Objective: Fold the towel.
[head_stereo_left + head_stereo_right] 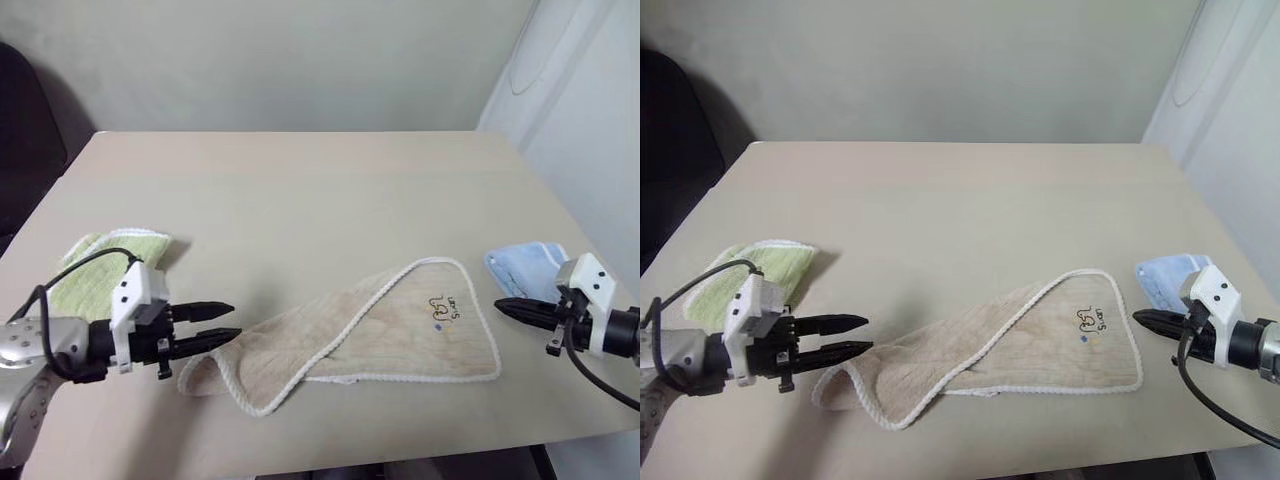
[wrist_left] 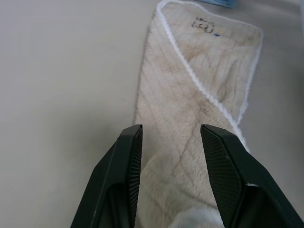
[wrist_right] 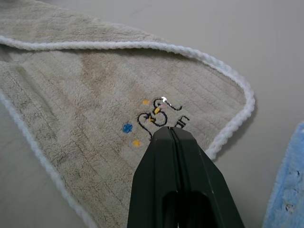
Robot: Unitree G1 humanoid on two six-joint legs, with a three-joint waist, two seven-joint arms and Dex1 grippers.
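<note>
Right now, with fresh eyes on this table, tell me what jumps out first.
The beige towel lies stretched across the near middle of the table, partly folded over itself, its white corded edge and small dark logo standing out. The left gripper hovers open at its rumpled left end, and the right gripper sits shut by its right edge. A green cloth lies at the far left and a blue cloth at the far right.
</note>
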